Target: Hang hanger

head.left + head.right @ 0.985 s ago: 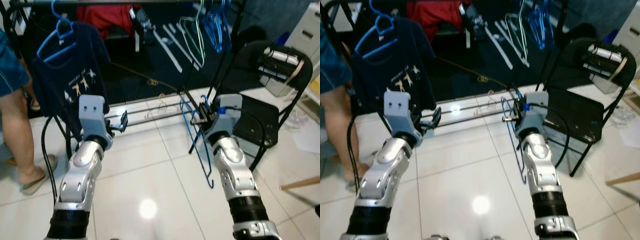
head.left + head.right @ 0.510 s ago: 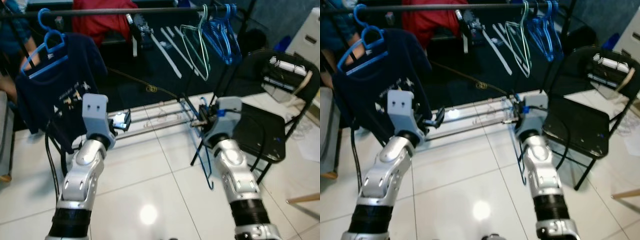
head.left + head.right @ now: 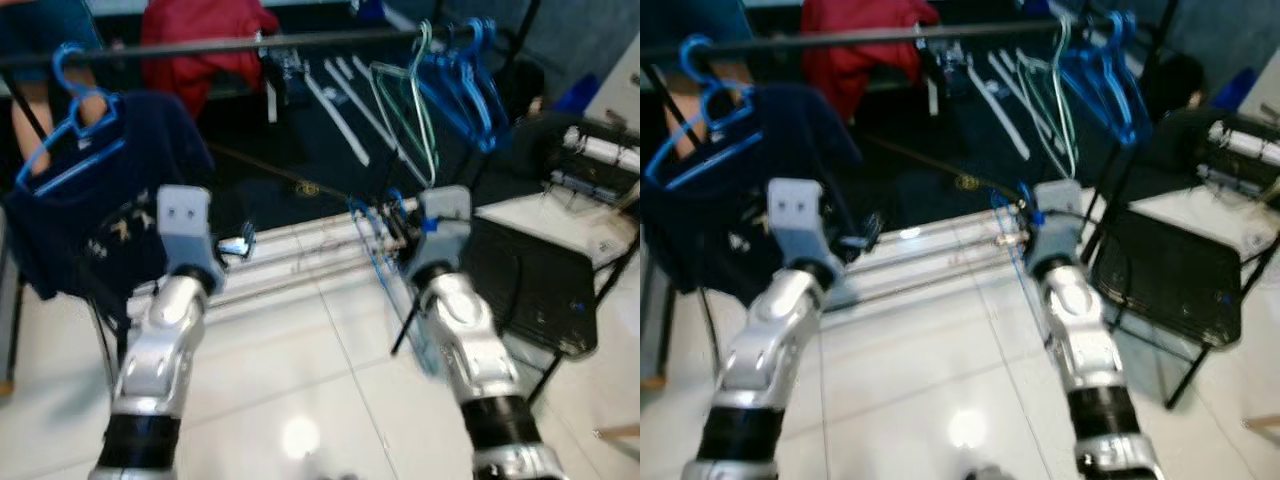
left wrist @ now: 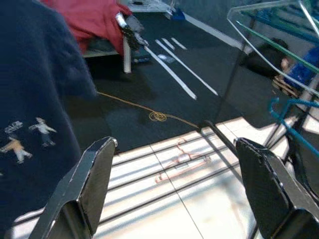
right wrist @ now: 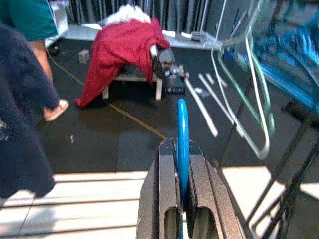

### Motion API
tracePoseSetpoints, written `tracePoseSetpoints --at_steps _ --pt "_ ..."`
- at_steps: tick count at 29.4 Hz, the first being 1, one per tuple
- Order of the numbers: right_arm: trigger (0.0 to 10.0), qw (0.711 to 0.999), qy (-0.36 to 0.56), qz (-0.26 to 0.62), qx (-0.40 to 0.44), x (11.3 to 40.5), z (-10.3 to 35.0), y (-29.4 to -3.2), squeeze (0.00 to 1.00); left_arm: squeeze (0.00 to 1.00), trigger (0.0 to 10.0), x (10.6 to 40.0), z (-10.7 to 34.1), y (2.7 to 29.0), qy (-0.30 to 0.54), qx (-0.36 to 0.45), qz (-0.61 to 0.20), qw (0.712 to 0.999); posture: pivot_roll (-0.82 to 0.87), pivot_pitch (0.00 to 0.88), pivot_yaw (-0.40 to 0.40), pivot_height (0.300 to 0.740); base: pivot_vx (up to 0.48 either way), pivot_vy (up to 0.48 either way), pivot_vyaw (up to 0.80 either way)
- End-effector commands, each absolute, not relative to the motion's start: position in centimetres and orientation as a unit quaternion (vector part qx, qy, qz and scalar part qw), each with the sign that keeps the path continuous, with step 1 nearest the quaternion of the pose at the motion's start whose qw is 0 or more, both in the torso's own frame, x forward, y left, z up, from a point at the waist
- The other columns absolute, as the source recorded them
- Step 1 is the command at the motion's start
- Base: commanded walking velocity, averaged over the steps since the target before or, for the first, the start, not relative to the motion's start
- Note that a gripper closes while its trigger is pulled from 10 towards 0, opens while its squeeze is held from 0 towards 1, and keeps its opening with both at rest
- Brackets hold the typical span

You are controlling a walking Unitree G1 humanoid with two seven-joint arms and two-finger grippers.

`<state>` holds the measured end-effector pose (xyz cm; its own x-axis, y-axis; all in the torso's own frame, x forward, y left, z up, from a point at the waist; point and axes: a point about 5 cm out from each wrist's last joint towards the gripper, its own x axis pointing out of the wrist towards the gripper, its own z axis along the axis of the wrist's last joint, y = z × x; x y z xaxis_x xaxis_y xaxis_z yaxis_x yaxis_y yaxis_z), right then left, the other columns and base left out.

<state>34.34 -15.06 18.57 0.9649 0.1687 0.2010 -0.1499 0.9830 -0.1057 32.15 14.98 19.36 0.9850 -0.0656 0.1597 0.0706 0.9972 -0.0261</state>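
Below the clothes rail (image 3: pixel 250 42), the right end effector (image 3: pixel 1023 215) is clenched on a blue hanger (image 5: pixel 183 134) — wire pinched between both fingers, body hanging down beside the right arm, over the white tile floor (image 3: pixel 290 360). Left end effector (image 4: pixel 174 189) is raised w/ fingers spread wide, gripping nothing, near a navy T-shirt (image 3: pixel 110 190) on its own blue hanger. More hangers (image 3: pixel 450 80) hang on the rail's right end — black chair (image 3: pixel 540 290) just beside.

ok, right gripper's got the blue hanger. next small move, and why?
Probably lift the right gripper toward the rail. It is shut on the blue hanger, well below the rail, where other hangers already hang.
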Motion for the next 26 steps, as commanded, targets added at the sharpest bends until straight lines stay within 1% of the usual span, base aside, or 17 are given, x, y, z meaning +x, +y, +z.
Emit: tracePoseSetpoints --at_steps 1,4,8,14,15,21,23,24,26 --pt "10.0 0.988 -0.111 0.097 -0.050 34.4 19.0 -14.1 0.00 0.00 10.0 32.0 19.0 15.8 -0.071 -0.016 -0.019 0.997 -0.05 0.168 -0.085 0.740 0.480 0.000 0.80" --pt "10.0 0.988 -0.116 0.091 -0.050 34.5 19.1 -14.4 0.00 0.00 10.0 31.9 18.9 15.8 -0.070 -0.016 -0.018 0.997 -0.05 0.161 -0.082 0.740 0.480 0.000 0.73" --pt "10.0 0.987 -0.119 0.090 -0.050 34.9 19.6 -14.7 0.00 0.00 10.0 32.0 19.0 15.8 -0.070 -0.016 -0.018 0.997 -0.05 0.176 -0.083 0.740 0.480 0.000 0.00" --pt "10.0 0.986 -0.126 0.098 -0.056 35.2 20.2 -14.7 0.00 0.00 10.0 32.0 19.1 15.8 -0.071 -0.017 -0.016 0.997 -0.05 0.170 -0.080 0.740 0.479 0.000 0.00" --pt "10.0 0.982 -0.142 0.107 -0.068 35.4 21.3 -14.4 0.00 0.00 10.0 32.1 19.2 15.8 -0.072 -0.016 -0.017 0.997 -0.05 0.182 -0.080 0.740 0.472 0.000 0.45" --pt "10.0 0.974 -0.169 0.122 -0.085 35.4 22.5 -13.9 0.00 0.00 10.0 32.1 19.2 15.8 -0.074 -0.015 -0.018 0.997 -0.05 0.175 -0.080 0.740 0.472 0.000 0.74" --pt "10.0 0.970 -0.195 0.125 -0.075 35.2 23.6 -13.6 0.00 0.00 10.0 32.0 19.4 15.8 -0.077 -0.017 -0.018 0.997 -0.04 0.174 -0.080 0.740 0.472 0.000 0.00" --pt "10.0 0.962 -0.225 0.137 -0.071 34.9 24.8 -13.2 0.00 0.00 10.0 32.0 19.5 15.6 -0.081 -0.023 -0.024 0.996 -0.05 0.188 -0.080 0.740 0.472 0.000 0.00" --pt "10.0 0.952 -0.257 0.151 -0.070 34.6 26.0 -12.8 0.00 0.00 10.0 32.0 19.5 15.4 -0.086 -0.029 -0.031 0.995 -0.05 0.188 -0.080 0.740 0.472 0.000 0.00"
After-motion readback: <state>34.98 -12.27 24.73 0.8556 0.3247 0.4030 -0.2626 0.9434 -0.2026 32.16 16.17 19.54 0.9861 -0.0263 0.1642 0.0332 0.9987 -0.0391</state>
